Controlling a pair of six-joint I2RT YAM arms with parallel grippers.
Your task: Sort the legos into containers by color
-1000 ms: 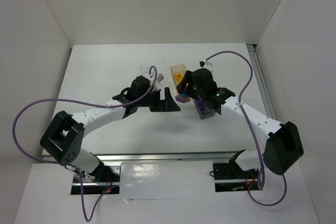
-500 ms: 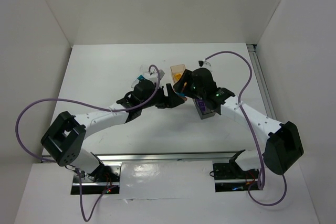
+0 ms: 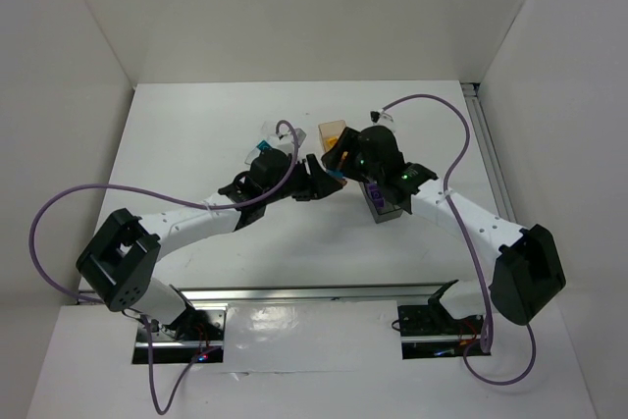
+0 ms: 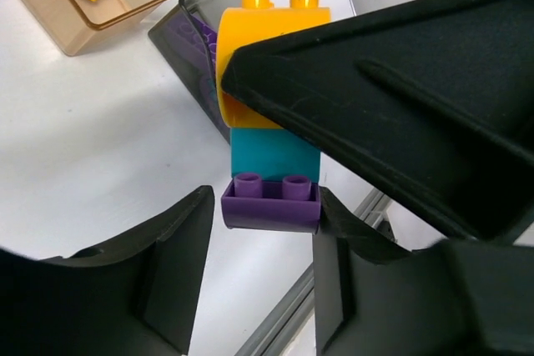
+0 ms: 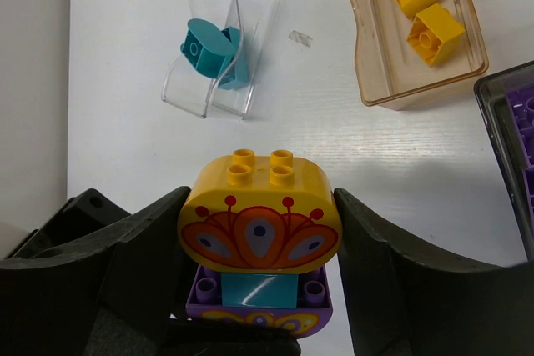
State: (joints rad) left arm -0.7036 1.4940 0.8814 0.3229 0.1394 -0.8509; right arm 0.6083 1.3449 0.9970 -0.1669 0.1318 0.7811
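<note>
A stack of three legos hangs over the table: a yellow-orange rounded brick (image 5: 259, 227) on top, a teal one (image 5: 250, 291) in the middle, a purple one (image 4: 271, 203) at the bottom. My right gripper (image 5: 260, 206) is shut on the yellow-orange brick, with a finger pressed to each side. My left gripper (image 4: 267, 235) straddles the purple brick; one fingertip (image 4: 334, 223) touches it and the other stands a sliver away. The clear tray (image 5: 192, 89) holds teal legos (image 5: 213, 52). Two orange legos lie in the tan box (image 5: 367, 56). Purple legos are in the dark grey box (image 5: 501, 114).
In the top view the three containers stand in a row behind and beside the grippers: clear tray (image 3: 270, 139), tan box (image 3: 332, 132), dark grey box (image 3: 381, 205). Both arms meet above the table's middle. Purple cables loop beside each arm.
My left gripper has moved right to the held stack and its jaws have narrowed from wide open to close around the purple brick. The right gripper has kept still.
</note>
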